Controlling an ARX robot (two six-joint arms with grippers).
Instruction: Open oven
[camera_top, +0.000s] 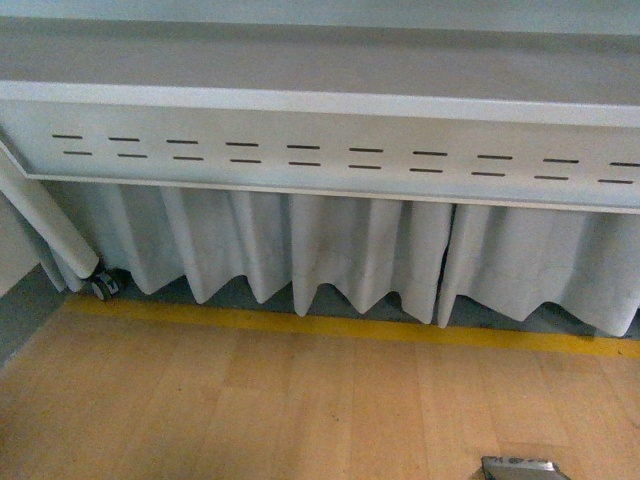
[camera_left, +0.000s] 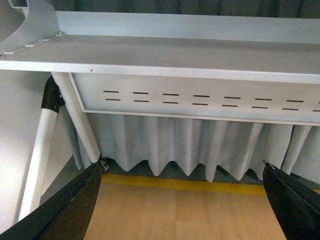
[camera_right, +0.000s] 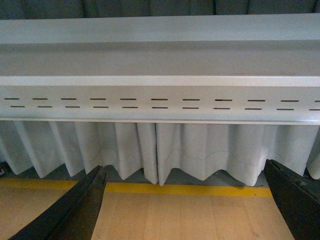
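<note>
The 2 dark fingers of the left claw fill the near corners of the left wrist view, spread wide apart with nothing between them but the pale wooden surface below. The right claw stands the same way in the right wrist view: its fingers gape wide and hold nothing. The wooden surface ends at a yellow strip along its far edge, and grey floor lies past it. Beyond the strip stands a grey table whose front panel carries 2 rows of short dark slots. A white pleated cloth hangs from under the panel, its lower hem zigzagging just above the floor, with a gap between 2 lengths of it toward the right in the front view. On the left a round white leg slants down to a small wheel that sits on the floor beside the cloth. The left wrist view shows a second pole with a black joint near that leg. At the lower edge of the front view a small dark piece with a pale rim pokes in; what it is cannot be told. The oven shows in none of the 3 views, so its place cannot be told.
</note>
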